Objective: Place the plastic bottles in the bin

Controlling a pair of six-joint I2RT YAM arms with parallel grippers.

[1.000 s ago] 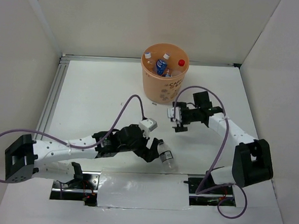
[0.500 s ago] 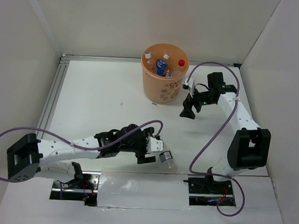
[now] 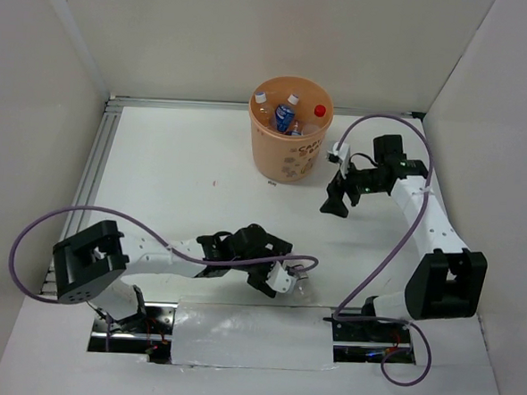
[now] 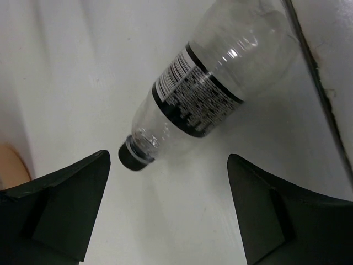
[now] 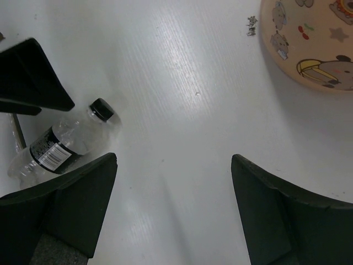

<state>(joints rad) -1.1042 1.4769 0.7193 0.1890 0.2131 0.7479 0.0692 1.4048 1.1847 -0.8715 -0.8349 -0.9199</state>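
Two pincers, both spread, neither holding anything. The left pincer (image 4: 168,176) hovers low over one black-labelled bottle (image 4: 204,94) lying on its side on the tabletop (image 3: 175,174). Its black cap (image 4: 131,158) points at the fingers, and its base is just beside a dark seam (image 4: 320,88) at the near edge, so room is tight there. The right pincer (image 5: 174,165) hangs near the right wall of the bin (image 3: 288,159), with open white surface beneath. The top view shows several bottles (image 3: 286,117) inside the bin, but the left wrist mostly hides the loose one. Both wrist views show it plainly, and the right wrist view also catches the bin's printed side.
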